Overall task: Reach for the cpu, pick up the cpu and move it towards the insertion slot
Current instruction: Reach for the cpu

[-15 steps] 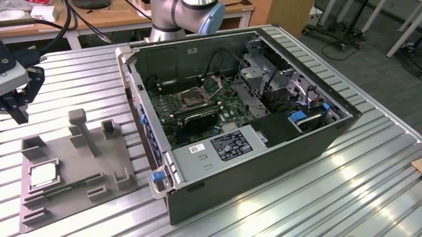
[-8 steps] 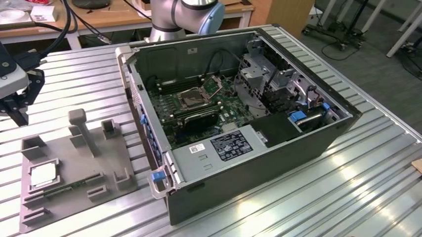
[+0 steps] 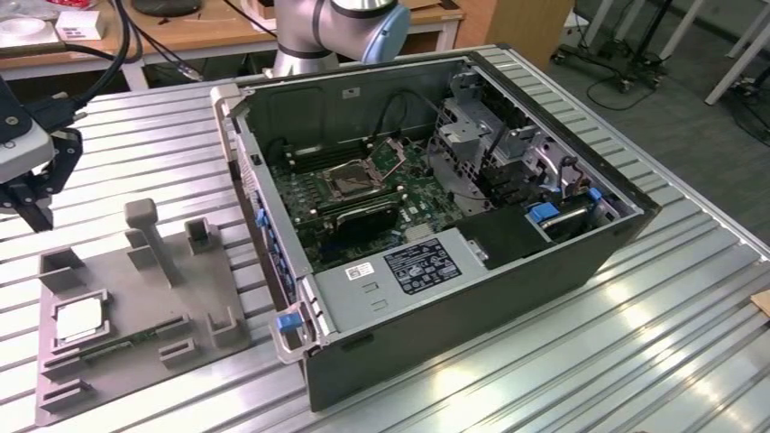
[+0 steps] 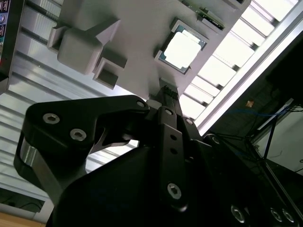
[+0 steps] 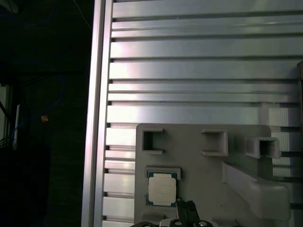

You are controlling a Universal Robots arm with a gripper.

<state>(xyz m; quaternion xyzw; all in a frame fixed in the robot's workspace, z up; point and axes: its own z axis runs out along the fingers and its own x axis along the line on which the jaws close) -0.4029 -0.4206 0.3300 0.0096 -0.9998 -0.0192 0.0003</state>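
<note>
The cpu is a small silvery square chip lying flat in a recess of the grey plastic fixture at the exterior view's left. Both wrist views show it too, as the cpu and the cpu. My gripper hangs above the table behind the fixture, apart from the chip, shut with nothing in it. Its black tips sit just beside the chip in the first wrist view. The insertion slot is a metal-framed square socket on the green board inside the open computer case.
The fixture carries upright posts and small brackets near the chip. The open case's tall walls stand between fixture and socket. Cables and drive cages crowd the case's far side. The ribbed metal table's edge runs close to the fixture.
</note>
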